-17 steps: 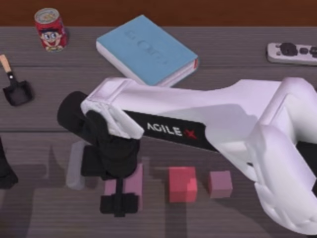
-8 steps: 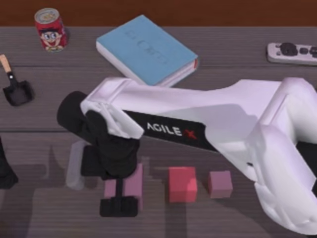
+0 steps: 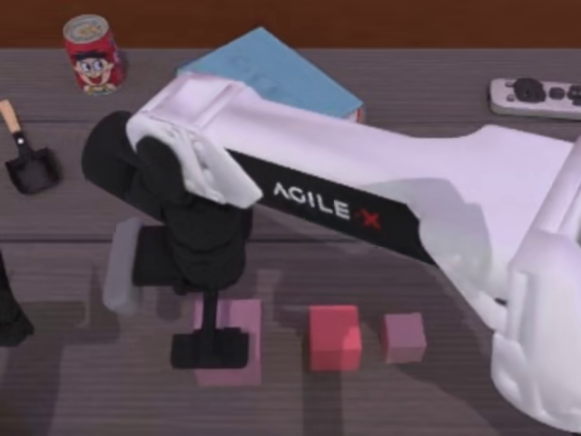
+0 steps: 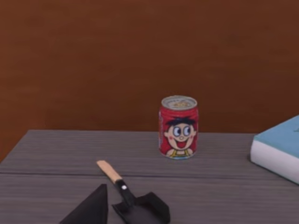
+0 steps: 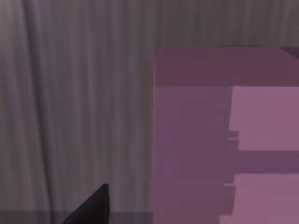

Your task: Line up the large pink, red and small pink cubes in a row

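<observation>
Since a second ago the right arm (image 3: 363,213) has swung back and up in the top view, so that it now covers more of the blue book (image 3: 281,73), and the right gripper (image 3: 211,348) has shifted toward the left edge of the large pink cube (image 3: 238,341). The cubes themselves lie where they did.

The right gripper hangs over the large pink cube's left side; its black fingers (image 3: 209,350) cover that edge from above, and whether they are spread or closed cannot be told from here. In the right wrist view the large pink cube (image 5: 224,140) fills the right half of the frame beside one dark fingertip (image 5: 93,205), with bare table between them.

To the right of the jaws the three cubes stand in a row: the large pink cube under the gripper, then the red cube (image 3: 334,337), then the small pink cube (image 3: 403,336), each apart from the next.

The left arm (image 3: 11,313) sits parked at the table's left edge, well away from the jaws. Its wrist view shows a red drink can (image 4: 179,127) and a small black dustpan (image 4: 135,205) with a wooden handle, one dark fingertip (image 4: 91,210) beside it. A remote control (image 3: 536,97) lies at the far right.
</observation>
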### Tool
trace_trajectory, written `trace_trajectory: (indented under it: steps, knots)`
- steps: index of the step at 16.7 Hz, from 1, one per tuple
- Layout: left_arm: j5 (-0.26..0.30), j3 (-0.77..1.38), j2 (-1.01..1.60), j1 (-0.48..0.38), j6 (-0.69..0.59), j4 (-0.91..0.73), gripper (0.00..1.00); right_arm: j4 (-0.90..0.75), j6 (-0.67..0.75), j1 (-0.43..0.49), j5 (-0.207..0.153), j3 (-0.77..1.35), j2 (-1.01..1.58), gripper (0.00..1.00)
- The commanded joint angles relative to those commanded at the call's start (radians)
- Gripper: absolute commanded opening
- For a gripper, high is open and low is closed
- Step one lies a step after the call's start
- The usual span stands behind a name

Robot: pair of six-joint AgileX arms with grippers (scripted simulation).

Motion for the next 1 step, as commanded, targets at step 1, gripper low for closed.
trace_trajectory:
  steps: [1]
  knots:
    - [0.0,0.0,0.0,0.0,0.0,0.0,1.0,-0.004,0.0,0.0,0.0,0.004,-0.002,1.0]
